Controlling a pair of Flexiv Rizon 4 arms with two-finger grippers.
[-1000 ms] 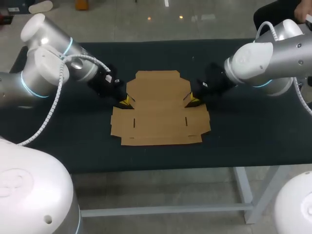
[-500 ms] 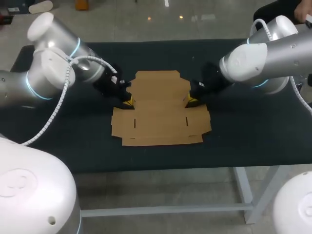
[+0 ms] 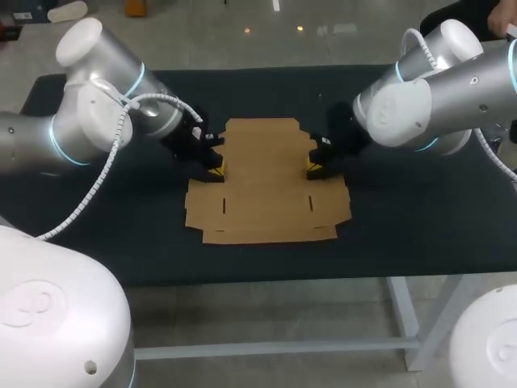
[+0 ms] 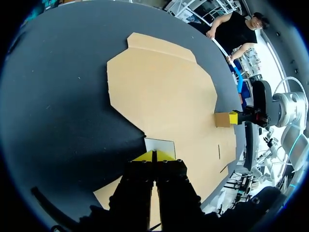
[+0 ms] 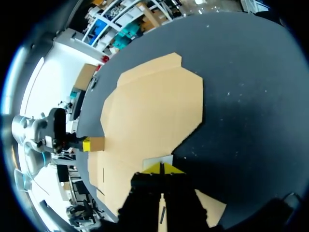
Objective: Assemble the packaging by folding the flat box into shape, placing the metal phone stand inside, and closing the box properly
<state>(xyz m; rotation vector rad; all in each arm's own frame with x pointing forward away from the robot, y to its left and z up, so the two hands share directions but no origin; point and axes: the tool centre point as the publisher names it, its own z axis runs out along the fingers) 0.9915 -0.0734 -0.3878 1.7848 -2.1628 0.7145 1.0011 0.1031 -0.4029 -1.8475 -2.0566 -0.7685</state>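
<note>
The left gripper (image 3: pixel 215 170), yellow tips pressed together, noses against a small side flap (image 4: pixel 160 144) on the left edge of the flat box (image 3: pixel 266 182), apparently to lever it upright; whether it actually pinches the flap cannot be told. The box, a smooth tan cardboard blank with notched corners and cut slots, lies unfolded in the middle of the matte black table (image 3: pixel 404 226), well inside its edges. The right gripper (image 3: pixel 316 170) mirrors the pose, tips closed at the opposite flap (image 5: pixel 158 161). No metal phone stand is in view.
</note>
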